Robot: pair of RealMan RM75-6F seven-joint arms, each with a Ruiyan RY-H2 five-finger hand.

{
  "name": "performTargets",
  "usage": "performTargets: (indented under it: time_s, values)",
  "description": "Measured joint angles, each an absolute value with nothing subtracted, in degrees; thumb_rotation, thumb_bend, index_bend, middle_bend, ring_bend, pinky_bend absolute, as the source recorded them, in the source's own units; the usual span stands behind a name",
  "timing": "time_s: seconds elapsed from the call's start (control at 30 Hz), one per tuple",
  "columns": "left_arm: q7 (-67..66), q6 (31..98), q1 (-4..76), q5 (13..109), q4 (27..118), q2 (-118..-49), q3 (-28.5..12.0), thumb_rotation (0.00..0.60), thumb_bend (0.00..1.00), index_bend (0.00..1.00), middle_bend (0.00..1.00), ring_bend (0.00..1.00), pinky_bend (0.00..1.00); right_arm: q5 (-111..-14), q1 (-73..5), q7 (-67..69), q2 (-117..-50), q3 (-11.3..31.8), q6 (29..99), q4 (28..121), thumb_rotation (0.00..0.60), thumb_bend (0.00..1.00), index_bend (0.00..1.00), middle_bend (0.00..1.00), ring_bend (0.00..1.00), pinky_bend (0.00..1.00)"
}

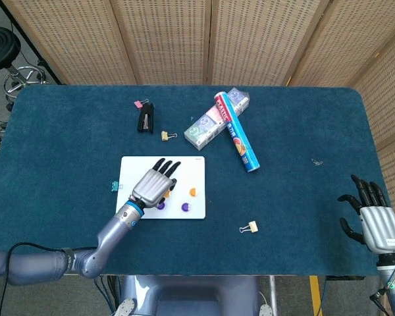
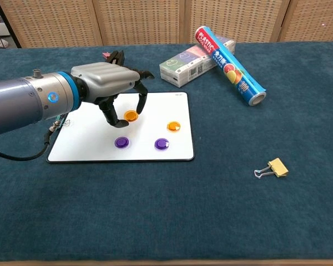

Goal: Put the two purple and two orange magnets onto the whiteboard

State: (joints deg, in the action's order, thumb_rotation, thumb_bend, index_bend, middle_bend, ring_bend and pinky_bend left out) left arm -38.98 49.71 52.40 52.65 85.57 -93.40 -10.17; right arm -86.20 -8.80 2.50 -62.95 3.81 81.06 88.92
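The worktop (image 2: 211, 221) lies open along its near edge, save one binder clip (image 2: 272, 167). Toward the far edge, a stapler (image 1: 145, 117), a box (image 1: 214, 122) and a plastic wrap roll (image 1: 237, 135) crowd the whiteboard's (image 2: 89, 138) far side.

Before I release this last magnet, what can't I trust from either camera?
- Chest view: whether the orange magnet touches the whiteboard or is held just above it.
- Head view: that magnet is hidden under the left hand.
- Right hand: outside the chest view; cut by the head view's edge.
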Motion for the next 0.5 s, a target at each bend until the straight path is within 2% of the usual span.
performTargets:
  time_s: [0.5]
  values:
    - [-31.9, 45.7, 56.2, 53.7, 71.7, -101.3, -11.0, 0.6, 0.32, 0.52, 0.0, 0.0, 0.0, -85.2, -8.8, 4.3, -62.4, 4.3, 80.6, 88.3, 0.6, 0.4, 0.34, 0.0, 0.0, 0.0]
